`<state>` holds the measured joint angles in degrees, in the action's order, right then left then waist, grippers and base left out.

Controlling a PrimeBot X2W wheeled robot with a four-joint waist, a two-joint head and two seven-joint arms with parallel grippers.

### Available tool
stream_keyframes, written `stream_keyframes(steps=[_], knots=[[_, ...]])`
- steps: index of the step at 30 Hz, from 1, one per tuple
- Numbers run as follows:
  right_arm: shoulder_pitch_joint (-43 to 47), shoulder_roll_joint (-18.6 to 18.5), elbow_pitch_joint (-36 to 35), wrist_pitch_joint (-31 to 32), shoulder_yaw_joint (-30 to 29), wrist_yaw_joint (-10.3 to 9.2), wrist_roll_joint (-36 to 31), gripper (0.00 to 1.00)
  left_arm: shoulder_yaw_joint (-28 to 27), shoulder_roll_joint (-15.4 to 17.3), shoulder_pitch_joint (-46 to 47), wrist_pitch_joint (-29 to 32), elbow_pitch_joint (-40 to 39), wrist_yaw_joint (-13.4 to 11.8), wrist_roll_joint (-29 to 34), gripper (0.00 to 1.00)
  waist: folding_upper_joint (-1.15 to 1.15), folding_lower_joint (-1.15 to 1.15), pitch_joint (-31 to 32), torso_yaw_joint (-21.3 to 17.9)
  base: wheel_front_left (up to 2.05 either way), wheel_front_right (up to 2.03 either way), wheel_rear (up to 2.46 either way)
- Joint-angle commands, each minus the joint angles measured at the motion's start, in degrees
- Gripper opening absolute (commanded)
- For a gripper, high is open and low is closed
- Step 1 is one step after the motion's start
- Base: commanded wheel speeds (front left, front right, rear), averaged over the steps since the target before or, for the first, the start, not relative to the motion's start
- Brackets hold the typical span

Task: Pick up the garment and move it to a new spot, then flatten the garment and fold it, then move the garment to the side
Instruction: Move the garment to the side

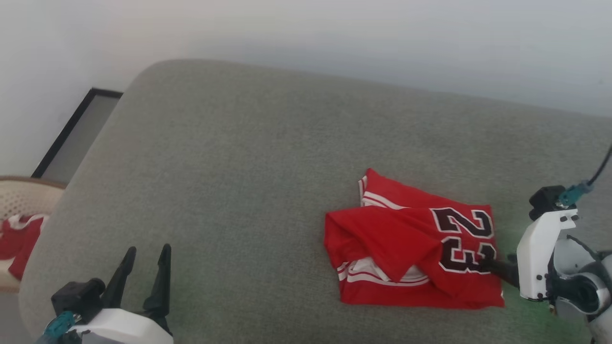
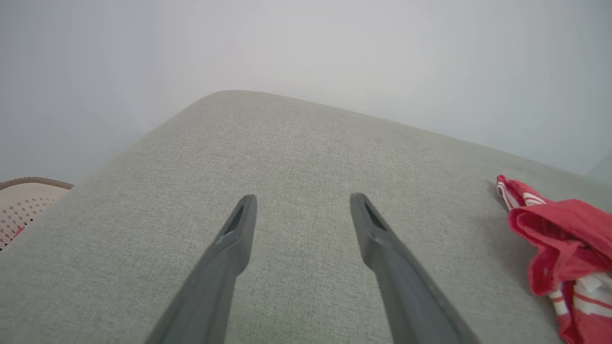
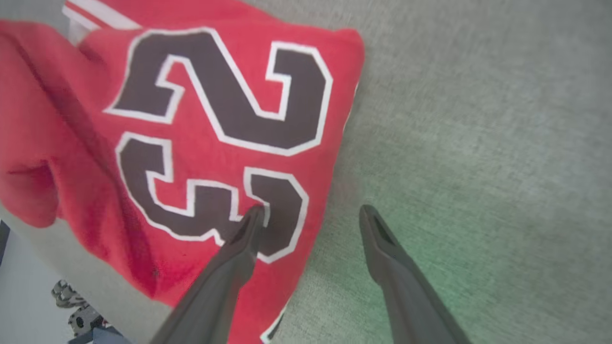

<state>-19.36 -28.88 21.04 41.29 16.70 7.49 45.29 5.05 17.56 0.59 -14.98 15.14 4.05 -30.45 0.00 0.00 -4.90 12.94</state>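
The garment [image 1: 411, 243] is a bright red jersey with a dark, white-edged "23" and white striped trim. It lies folded in a rough bundle on the right part of a grey table top. My right gripper [image 1: 497, 263] is at the garment's right edge, open. In the right wrist view this gripper [image 3: 311, 212] straddles that edge: one finger [image 3: 248, 234] lies over the "3" on the garment [image 3: 191, 143], the other over bare table top. My left gripper [image 1: 148, 251] is open near the front left, far from the garment. Its wrist view shows that gripper [image 2: 302, 199] holding nothing, with the garment [image 2: 564, 239] far right.
A pale woven basket [image 1: 19, 196] holding red cloth [image 1: 19, 243] stands off the table top's left end. A dark skirting strip runs along the foot of the pale wall behind. The table top's rounded far edge [image 2: 229, 93] drops off close to the wall.
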Motion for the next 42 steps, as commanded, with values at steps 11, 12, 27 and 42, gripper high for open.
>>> stream_keyframes(steps=[11,12,27,42], knots=[[-1.39,3.18,2.27,18.08,-1.81,-0.01,1.67,0.00,-1.03,-2.77,2.87,-0.24,1.27,1.62,2.15,1.00,0.00,0.00,-3.13,2.16,0.00,0.00,0.00],[-1.43,3.15,1.71,18.35,-2.19,-0.01,1.72,0.00,-1.21,-2.89,3.09,-0.24,1.32,1.75,2.30,1.00,0.00,0.00,-3.26,2.16,0.00,0.00,0.00],[-4.92,0.12,-5.20,20.08,-8.63,-0.02,1.85,0.00,-1.39,-3.01,6.14,-0.24,-0.59,2.91,4.53,1.00,0.00,0.00,-4.23,-1.19,0.00,0.00,0.00],[-9.77,-7.22,-7.46,15.52,-10.86,-0.02,-2.40,0.00,0.42,-3.37,11.66,-0.24,-2.56,3.25,6.88,1.00,0.00,0.00,-7.97,-7.49,0.00,0.00,0.00]])
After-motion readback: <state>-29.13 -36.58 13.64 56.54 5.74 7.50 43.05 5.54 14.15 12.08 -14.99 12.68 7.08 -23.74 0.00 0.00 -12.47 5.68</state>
